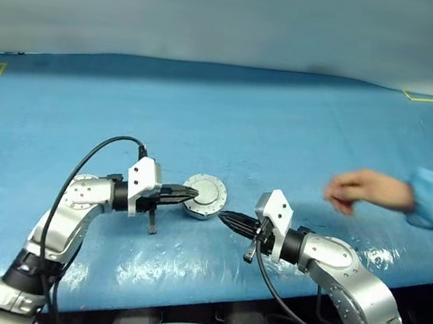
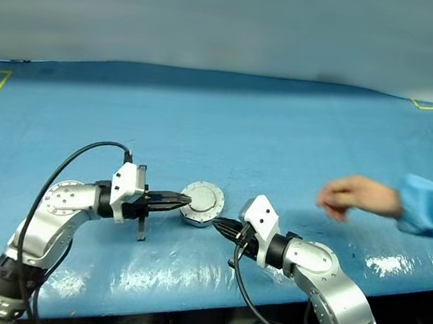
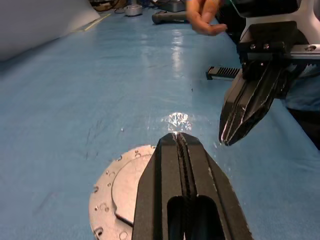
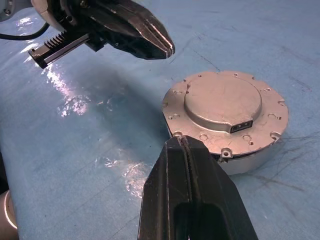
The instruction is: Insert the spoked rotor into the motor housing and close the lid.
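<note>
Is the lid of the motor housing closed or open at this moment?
Closed. The lid lies flat on the motor housing, notched rim all around; no copper windings show. Both tools are shut and hold nothing.

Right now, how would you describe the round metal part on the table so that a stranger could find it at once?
Look at the blue table, near its front edge, in the gap between the two black end effectors. There sits the motor housing, with the lid closed on top. It is the one round grey metal disc there, with a notched rim and a raised round centre.
</note>
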Motion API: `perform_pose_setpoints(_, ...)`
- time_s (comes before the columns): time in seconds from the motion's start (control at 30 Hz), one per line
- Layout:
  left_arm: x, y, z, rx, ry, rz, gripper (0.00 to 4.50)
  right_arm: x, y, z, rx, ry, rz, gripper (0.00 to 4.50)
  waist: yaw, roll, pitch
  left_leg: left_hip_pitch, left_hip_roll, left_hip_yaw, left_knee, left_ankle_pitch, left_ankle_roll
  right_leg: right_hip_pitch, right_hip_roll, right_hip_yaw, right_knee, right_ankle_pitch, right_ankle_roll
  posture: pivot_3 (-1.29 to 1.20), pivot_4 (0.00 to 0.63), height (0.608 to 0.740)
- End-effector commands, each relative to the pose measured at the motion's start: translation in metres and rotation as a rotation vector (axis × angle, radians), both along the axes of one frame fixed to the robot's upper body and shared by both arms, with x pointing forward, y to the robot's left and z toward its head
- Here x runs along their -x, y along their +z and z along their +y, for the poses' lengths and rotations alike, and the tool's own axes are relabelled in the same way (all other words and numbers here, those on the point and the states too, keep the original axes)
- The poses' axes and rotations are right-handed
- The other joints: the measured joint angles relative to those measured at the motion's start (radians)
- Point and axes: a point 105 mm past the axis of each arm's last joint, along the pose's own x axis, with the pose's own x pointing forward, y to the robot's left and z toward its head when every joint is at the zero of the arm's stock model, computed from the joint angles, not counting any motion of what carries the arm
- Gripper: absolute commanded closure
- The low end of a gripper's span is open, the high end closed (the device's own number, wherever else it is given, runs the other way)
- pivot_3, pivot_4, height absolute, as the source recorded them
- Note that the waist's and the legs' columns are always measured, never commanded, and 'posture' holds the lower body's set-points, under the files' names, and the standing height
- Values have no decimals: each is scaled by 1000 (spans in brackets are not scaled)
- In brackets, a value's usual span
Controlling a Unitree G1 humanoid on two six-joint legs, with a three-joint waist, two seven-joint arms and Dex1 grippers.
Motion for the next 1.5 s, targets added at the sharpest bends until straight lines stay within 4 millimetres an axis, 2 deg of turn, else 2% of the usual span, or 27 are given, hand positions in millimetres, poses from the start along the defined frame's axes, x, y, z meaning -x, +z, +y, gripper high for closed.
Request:
perform_pose_setpoints(0.03, 11, 7, 4, -1, 31, -18, 4468, -2, 6, 1, -11, 15, -32, 4468, 2, 0, 0, 0, 0, 0, 0, 0, 0, 0, 0, 0, 0, 0, 0, 0, 150, 740)
perform_pose_setpoints(0.53, 18, 6, 2, 17, 81, 17, 4468, -8, 3, 0, 14, 37, -24, 4468, 9, 0, 0, 0, -1, 0, 0, 0, 0, 0, 0, 0, 0, 1, -2, 0, 150, 740)
perform_pose_setpoints(0.97, 13, 10, -2, 29, 66, 13, 4468, -10, 3, -2, 22, 12, -37, 4468, 9, 0, 0, 0, -1, 0, 0, 0, 0, 0, 0, 0, 0, 1, -2, 0, 150, 740)
perform_pose_setpoints(1.17, 7, 16, 4, 42, 90, -2, 4468, -9, 1, -4, 25, 4, -34, 4468, 9, 0, 0, 0, -2, 0, 0, 0, 0, 0, 0, 0, 0, 1, -2, 0, 150, 740)
perform_pose_setpoints(1.3, -4, 29, 14, 69, 129, -41, 4468, -9, -2, -5, 28, -6, -32, 4468, 9, 0, 0, 0, -1, 0, 0, 0, 0, 0, 0, 0, 0, 1, -2, 0, 150, 740)
perform_pose_setpoints(1.43, -38, 59, 33, 214, 244, -110, 4468, -9, -2, -4, 28, 0, -32, 4468, 12, 0, 0, 0, -3, 0, 0, 0, -1, 0, 0, 0, 1, 0, 0, 0, 150, 740)
perform_pose_setpoints(1.5, -56, 65, 41, 248, 291, -108, 4468, -10, -3, -4, 30, 1, -31, 4468, 15, 0, 0, 1, -5, 0, 1, 1, -1, 1, 0, -1, 1, 0, 0, 0, 150, 740)
